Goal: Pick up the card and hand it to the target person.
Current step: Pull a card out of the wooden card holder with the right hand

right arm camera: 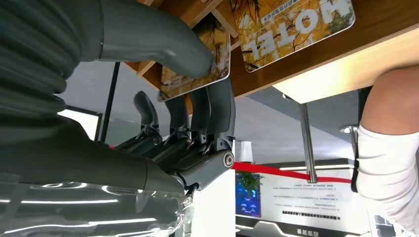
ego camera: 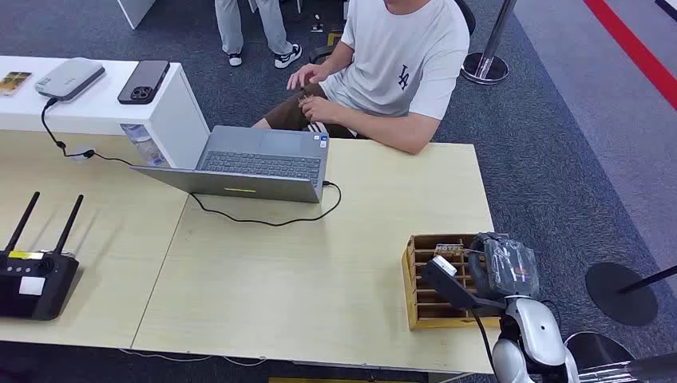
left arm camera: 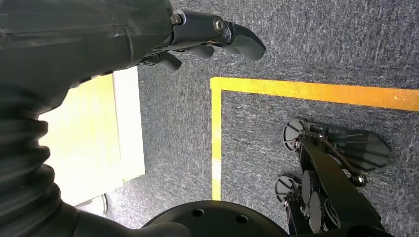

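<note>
Right hand (right arm camera: 197, 123) pinching one card (right arm camera: 197, 59) at wooden rack (ego camera: 423, 299), second card (right arm camera: 291, 24) beside, near counter (ego camera: 319, 271) edge.

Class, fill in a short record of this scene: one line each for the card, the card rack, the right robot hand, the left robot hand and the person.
Card: yellow hotel card, pinched at the rack
Card rack: wooden, slotted, near the table's right front corner
Right robot hand: thumb and fingers on the card
Left robot hand: hanging over carpet, holding nothing
Person: seated behind the table, beside a laptop
</note>
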Robot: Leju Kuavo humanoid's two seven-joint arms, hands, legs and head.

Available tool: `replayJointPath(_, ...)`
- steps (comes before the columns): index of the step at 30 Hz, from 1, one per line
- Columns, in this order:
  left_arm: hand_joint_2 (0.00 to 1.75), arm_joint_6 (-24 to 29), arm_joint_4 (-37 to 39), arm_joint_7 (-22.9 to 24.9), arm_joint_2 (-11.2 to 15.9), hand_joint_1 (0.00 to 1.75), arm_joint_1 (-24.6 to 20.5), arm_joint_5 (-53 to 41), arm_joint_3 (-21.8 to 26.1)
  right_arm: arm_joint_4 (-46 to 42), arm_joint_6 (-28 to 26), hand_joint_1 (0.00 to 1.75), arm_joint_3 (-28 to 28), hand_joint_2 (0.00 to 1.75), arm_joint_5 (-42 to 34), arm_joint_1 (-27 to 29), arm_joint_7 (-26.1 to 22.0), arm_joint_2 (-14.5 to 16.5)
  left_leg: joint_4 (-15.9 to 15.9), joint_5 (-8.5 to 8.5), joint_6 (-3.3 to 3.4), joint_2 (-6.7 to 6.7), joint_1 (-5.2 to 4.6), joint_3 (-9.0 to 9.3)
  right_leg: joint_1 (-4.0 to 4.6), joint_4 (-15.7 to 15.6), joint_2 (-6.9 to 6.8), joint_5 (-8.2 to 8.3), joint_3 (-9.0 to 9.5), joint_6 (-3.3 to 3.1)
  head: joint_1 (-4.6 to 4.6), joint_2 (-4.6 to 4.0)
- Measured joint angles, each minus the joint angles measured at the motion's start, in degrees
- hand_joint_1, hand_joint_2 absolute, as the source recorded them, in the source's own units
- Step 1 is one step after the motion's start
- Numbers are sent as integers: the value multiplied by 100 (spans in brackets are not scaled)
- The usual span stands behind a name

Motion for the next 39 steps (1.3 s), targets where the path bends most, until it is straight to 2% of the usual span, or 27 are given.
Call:
replayJointPath(5, 175, -384, 0, -270, 5, 0, 0, -32, -1, 9, 14, 149, -3, 175, -15, -9, -25, 0, 0, 0, 0, 0, 0, 1, 0, 0, 0, 0, 2, 0, 0, 0)
replayJointPath(9, 175, -473, 0, -356, 5, 0, 1, -59, -3, 15, 14, 150, -6, 175, -17, -9, -28, 0, 0, 0, 0, 0, 0, 3, 0, 0, 0, 0, 3, 0, 1, 0)
replayJointPath(20, 175, -490, 0, -468, 21, 0, 2, -8, -5, 15, 34, 150, -14, 175, -83, -7, -101, 4, 0, 0, 0, 0, 0, 6, 0, 0, 0, 0, 6, 0, 0, 0)
replayJointPath(31, 175, -487, 0, -467, 34, 0, 2, 13, -5, 15, 235, 150, -33, 175, -568, -5, -437, 7, 0, 0, 0, 2, 1, 10, 1, 0, 0, 0, 6, 0, 0, 0)
replayJointPath(39, 175, -486, 0, -454, 39, 0, 2, 13, -5, 15, 350, 150, -80, 175, -561, -9, -420, 0, 0, 0, 0, 2, 1, 13, 1, 0, 0, 0, 11, 0, 0, 0)
